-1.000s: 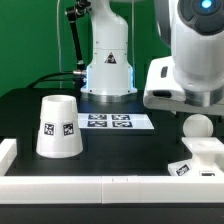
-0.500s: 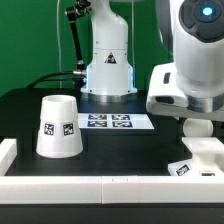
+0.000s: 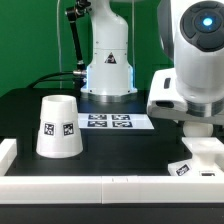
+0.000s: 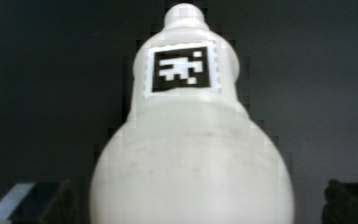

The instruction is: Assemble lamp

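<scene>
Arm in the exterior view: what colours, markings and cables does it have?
The arm is glossy white with rounded shells and a round blue light. Its base carries a small warning triangle, black cables beside it. The gripper has a white body and dark fingers.

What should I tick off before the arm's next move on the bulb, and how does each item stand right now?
1. Bulb centred between the fingers: ok. The wrist view shows one finger on each side.
2. Gripper open: ok. A dark gap shows on each side of the bulb.
3. Grip height on the bulb: cannot tell. The arm hides part of it in the exterior view.
4. Shade out of the way: ok. It stands well apart, at the exterior view's left.
5. Base ready to take the bulb: cannot tell. It is only partly in view, and its stem does not show.
</scene>
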`<state>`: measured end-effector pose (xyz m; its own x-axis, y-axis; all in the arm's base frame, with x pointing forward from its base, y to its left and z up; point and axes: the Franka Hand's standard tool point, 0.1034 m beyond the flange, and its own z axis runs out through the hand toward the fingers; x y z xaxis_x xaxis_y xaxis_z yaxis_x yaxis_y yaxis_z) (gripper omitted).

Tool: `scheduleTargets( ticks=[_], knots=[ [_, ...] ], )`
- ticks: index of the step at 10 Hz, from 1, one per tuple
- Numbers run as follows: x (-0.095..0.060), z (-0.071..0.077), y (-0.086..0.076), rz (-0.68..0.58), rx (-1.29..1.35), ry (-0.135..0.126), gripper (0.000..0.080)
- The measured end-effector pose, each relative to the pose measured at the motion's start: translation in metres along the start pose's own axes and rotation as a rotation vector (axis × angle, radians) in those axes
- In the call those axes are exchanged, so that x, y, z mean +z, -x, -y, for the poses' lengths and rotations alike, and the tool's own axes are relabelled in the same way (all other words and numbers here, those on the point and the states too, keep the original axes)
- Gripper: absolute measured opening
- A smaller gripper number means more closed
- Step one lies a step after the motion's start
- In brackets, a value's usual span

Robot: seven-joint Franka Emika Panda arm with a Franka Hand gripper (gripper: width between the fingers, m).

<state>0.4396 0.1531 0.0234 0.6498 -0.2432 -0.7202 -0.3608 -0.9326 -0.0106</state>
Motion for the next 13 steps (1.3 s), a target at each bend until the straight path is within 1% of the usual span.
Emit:
scheduleTargets(
  ticks=[2,5,6,7,8,10,12,13],
  knots=[
    [0.009,-0.003,0.002,0.005,0.005,0.005,0.0699],
    [0.016,-0.005,0.001,0.003,0.014,0.005,0.0699],
    [0.016,-0.005,0.0,0.003,0.014,0.005,0.0657],
    [0.015,-0.005,-0.001,0.002,0.013,0.004,0.0657],
    [0.015,-0.005,-0.001,0.002,0.013,0.004,0.0576],
    [0.012,-0.007,-0.003,-0.002,0.01,0.002,0.0576],
    [0.003,-0.009,-0.007,-0.014,0.013,-0.008,0.0576],
    [-0.005,-0.011,-0.008,-0.012,0.007,-0.014,0.0576]
  ],
)
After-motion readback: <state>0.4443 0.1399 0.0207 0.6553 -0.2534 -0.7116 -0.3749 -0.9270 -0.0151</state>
